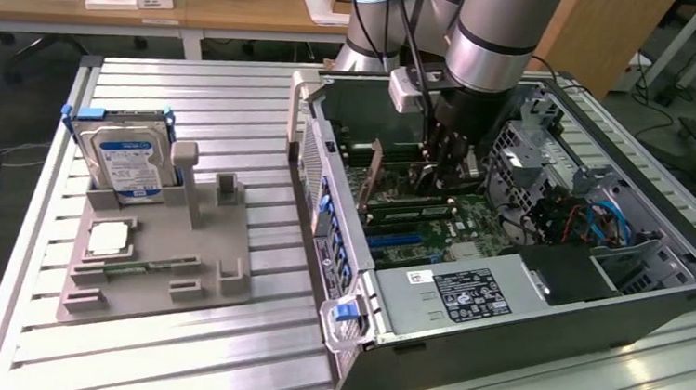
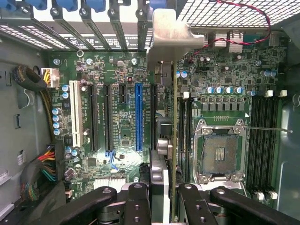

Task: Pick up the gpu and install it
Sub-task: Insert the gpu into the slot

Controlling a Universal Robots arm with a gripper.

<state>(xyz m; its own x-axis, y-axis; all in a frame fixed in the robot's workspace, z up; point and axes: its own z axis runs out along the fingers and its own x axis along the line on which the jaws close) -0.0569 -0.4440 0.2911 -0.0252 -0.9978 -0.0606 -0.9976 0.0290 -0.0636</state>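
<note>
One robot arm reaches down into an open computer case (image 1: 638,302) that lies on its side on a slatted metal table (image 1: 185,368). Its gripper (image 1: 439,170) hangs over the green motherboard (image 1: 445,226) and is clamped on the gpu (image 1: 375,171), a thin card held on edge. In the wrist view, the black fingers (image 2: 138,199) pinch the card's near end, and the gpu (image 2: 174,140) runs away from the camera as a narrow strip, its grey metal bracket (image 2: 171,35) at the far end beside the case's rear slot openings. The card stands above the motherboard (image 2: 117,117), just beside a blue expansion slot (image 2: 138,117); whether it is seated cannot be told. At the exterior view's left, a grey holder (image 1: 157,254) carries an upright hard drive (image 1: 127,164).
</note>
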